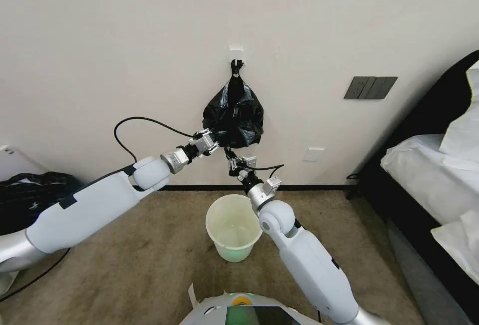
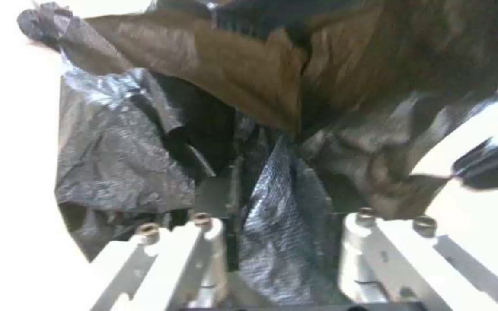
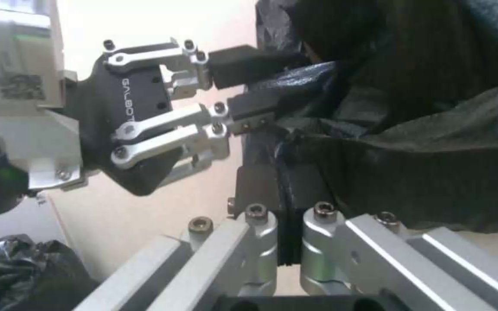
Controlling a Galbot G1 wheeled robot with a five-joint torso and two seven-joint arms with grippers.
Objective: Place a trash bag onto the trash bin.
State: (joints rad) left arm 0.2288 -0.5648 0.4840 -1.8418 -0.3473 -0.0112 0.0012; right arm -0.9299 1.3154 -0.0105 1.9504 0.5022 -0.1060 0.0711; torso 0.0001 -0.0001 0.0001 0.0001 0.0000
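Against the wall, the trash bag (image 1: pixel 233 114) is hanging from a hook (image 1: pixel 236 59) above the trash bin (image 1: pixel 233 227). The right tool (image 1: pixel 231 159) is pinching its lower folds while the left tool is still closing. Pulling apart risks tearing the thin plastic. Carpet (image 1: pixel 124 260) is covering the floor beside a bed (image 1: pixel 429 175).

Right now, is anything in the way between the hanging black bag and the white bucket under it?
The right tool blocks the drop. The trash bag still hangs from the wall hook, held low by the right tool. The trash bin stands open on the carpet below.
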